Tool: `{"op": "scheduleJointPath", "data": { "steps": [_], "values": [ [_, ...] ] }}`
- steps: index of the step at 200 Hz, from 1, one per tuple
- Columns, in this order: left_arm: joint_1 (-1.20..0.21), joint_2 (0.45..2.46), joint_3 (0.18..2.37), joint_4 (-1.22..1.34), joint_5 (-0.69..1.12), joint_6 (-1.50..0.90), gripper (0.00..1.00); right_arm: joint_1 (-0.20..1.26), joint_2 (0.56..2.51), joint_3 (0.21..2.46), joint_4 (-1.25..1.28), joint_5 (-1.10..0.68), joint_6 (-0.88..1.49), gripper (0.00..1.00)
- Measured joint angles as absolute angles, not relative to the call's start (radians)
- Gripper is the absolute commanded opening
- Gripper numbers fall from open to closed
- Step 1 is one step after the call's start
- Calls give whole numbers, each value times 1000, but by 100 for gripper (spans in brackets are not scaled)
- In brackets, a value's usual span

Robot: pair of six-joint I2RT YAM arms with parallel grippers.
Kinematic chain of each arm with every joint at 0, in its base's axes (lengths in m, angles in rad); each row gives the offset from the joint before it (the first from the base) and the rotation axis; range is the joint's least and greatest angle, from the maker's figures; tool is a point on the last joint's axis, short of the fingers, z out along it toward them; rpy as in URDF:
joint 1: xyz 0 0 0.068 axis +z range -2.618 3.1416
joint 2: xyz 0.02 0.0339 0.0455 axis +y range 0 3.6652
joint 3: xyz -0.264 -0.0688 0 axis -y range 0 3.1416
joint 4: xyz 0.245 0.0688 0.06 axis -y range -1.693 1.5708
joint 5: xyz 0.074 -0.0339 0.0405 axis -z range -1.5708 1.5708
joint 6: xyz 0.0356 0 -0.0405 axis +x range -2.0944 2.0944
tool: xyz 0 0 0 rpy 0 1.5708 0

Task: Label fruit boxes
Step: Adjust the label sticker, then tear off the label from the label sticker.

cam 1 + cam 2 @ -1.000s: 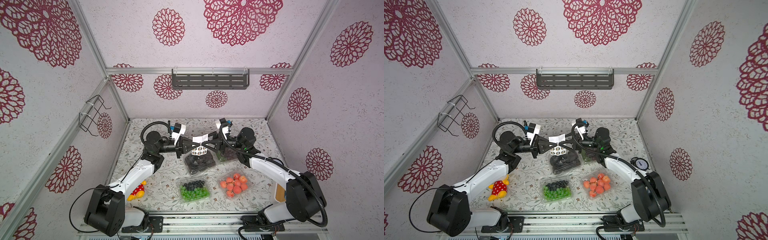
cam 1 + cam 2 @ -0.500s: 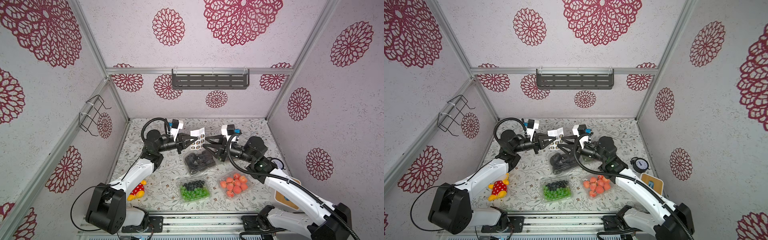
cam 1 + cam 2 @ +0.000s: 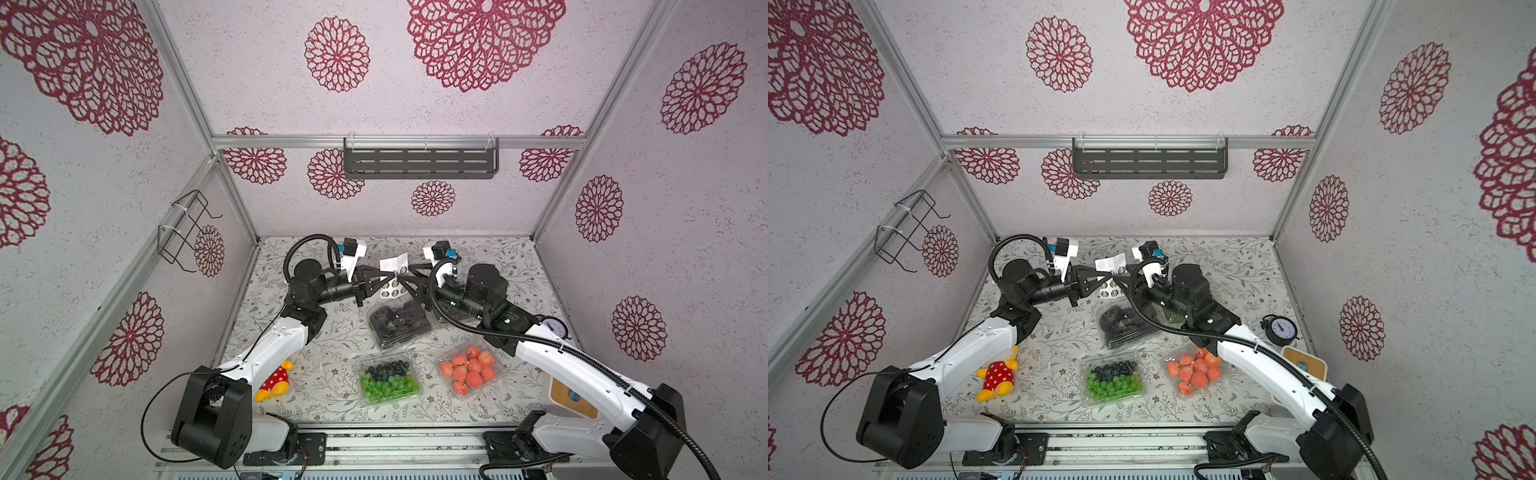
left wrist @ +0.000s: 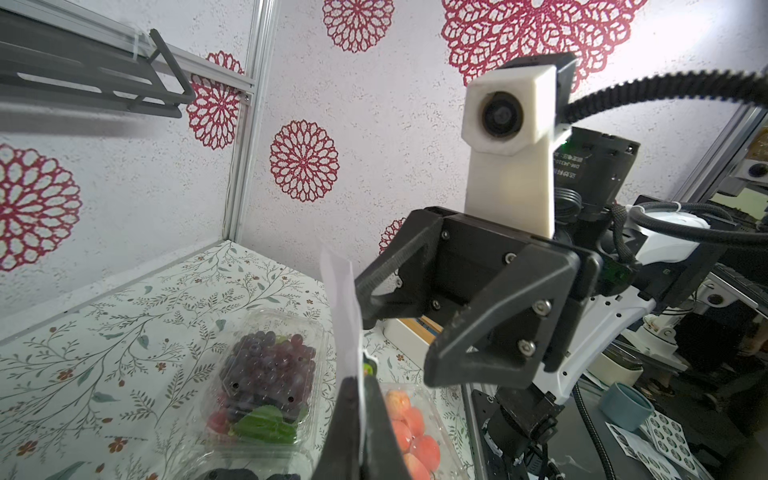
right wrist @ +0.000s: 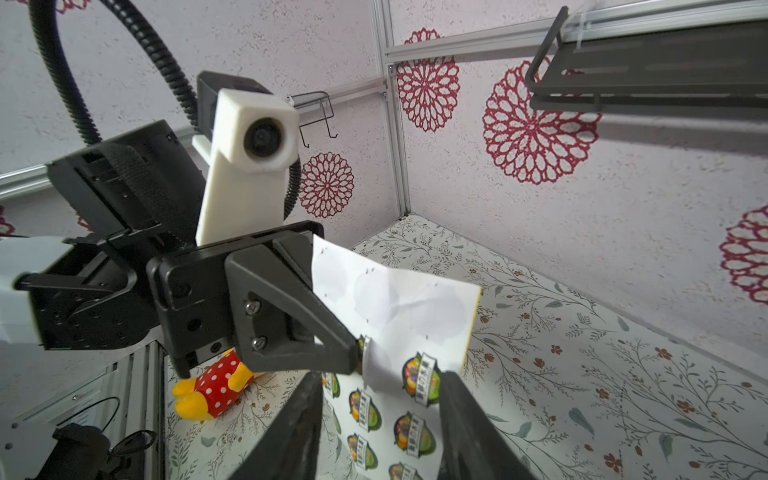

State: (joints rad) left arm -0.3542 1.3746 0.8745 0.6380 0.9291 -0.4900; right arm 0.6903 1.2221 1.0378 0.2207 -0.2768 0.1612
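The left gripper [image 3: 390, 277] is pinching the sticker sheet [image 3: 392, 262]; the right gripper [image 3: 402, 281] is hovering just beside it, jaws partly apart; the black-fruit box [image 3: 400, 324] is lying mid-table, the green-fruit box [image 3: 388, 382] at its 6 o'clock, the orange-fruit box [image 3: 467, 370] at its 4 o'clock.

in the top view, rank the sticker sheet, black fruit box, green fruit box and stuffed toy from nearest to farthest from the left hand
1. sticker sheet: pinched in the left hand, raised near the back.
2. black fruit box: on the table, centre, just in front of the hand.
3. green fruit box: front centre.
4. stuffed toy: front left, beside the left arm.
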Motion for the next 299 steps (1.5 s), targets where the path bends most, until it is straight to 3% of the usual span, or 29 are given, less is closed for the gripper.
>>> {"op": "scheduleJointPath", "data": {
  "steps": [18,80,158,216,261,293,299],
  "values": [
    [-354,1375,875,638,929,-490,0,645,1217,1019,249,-344,187,34],
    [-354,1375,875,633,928,-490,0,667,1223,1012,266,-456,203,37],
    [-354,1376,875,635,944,-491,0,667,1287,1038,265,-456,203,32],
    [-354,1380,875,638,953,-491,0,667,1306,1058,270,-458,203,20],
    [-354,1384,875,637,955,-491,0,667,1313,1058,271,-457,206,0],
    [-354,1385,875,638,955,-491,0,666,1313,1058,270,-448,205,0],
    [-354,1386,875,638,955,-491,6,665,1313,1058,270,-447,206,0]
  ]
}}
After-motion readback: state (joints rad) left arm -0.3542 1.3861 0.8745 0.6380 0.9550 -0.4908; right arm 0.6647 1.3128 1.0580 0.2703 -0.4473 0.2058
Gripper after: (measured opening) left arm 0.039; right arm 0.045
